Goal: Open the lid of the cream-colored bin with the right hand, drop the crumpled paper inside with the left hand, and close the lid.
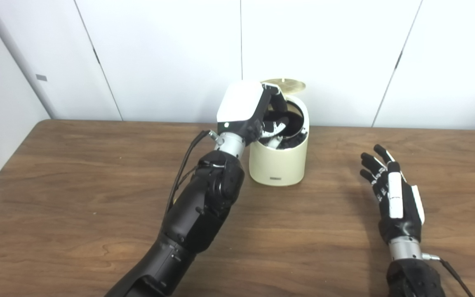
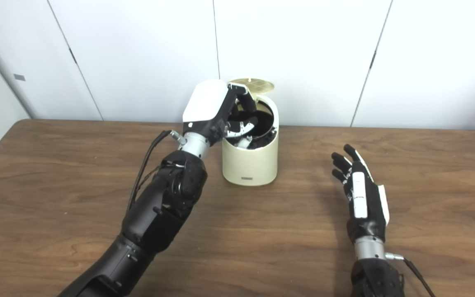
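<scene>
The left hand (image 1: 248, 113) hangs over the open bin (image 1: 278, 159), fingers (image 1: 276, 123) curled loosely downward into its mouth; whether the crumpled paper is beneath them, I cannot tell. The raised lid (image 1: 283, 85) stands just behind those fingers, and the right hand (image 1: 394, 198), spread and empty, rests well apart to its right.

A brown wood-grain surface (image 1: 76, 198) fills the lower part of the view. Behind it stand white wall panels (image 1: 167, 49) divided by thin dark seams, one bearing a small grey tag (image 1: 41, 77).
</scene>
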Action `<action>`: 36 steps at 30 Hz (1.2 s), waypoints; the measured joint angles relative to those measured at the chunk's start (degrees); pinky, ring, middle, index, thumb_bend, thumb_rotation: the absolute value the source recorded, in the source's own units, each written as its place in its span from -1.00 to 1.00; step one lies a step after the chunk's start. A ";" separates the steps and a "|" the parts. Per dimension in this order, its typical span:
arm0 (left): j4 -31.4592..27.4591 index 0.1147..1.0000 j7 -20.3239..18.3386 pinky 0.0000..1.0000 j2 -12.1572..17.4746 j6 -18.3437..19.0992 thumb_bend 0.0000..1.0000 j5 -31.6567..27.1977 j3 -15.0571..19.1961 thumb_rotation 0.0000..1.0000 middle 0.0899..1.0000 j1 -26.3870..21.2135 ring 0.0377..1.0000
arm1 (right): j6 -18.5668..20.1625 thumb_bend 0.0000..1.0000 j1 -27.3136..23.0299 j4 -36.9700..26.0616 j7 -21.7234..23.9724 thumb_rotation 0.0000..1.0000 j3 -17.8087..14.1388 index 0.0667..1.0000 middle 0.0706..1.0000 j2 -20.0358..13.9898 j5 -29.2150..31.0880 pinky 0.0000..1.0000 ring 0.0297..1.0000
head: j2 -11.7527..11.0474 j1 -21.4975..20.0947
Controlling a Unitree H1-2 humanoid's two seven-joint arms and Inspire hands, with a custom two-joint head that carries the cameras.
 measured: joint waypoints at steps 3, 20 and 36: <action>0.00 -0.11 1.22 -0.39 0.01 -0.75 -0.06 -0.07 0.04 -1.00 -0.04 0.50 -0.20 | 0.00 0.08 -0.01 -0.01 0.00 0.84 0.05 0.76 0.57 0.00 0.09 0.69 0.72 | 0.00 0.00; -5.75 -0.19 2.65 -0.35 2.67 -7.32 -0.05 -1.84 0.52 -1.00 -0.06 4.00 -0.21 | -0.10 0.10 -0.53 0.84 0.25 0.84 -0.03 0.80 0.65 -0.20 1.31 0.75 0.80 | -0.79 -0.17; -13.08 -0.15 3.22 -0.40 2.68 -9.48 -0.06 -10.88 9.77 -1.00 -0.02 12.28 -0.20 | -0.11 0.14 -0.56 0.85 0.01 0.55 0.09 0.78 0.62 -0.37 0.87 0.68 0.74 | -0.62 0.17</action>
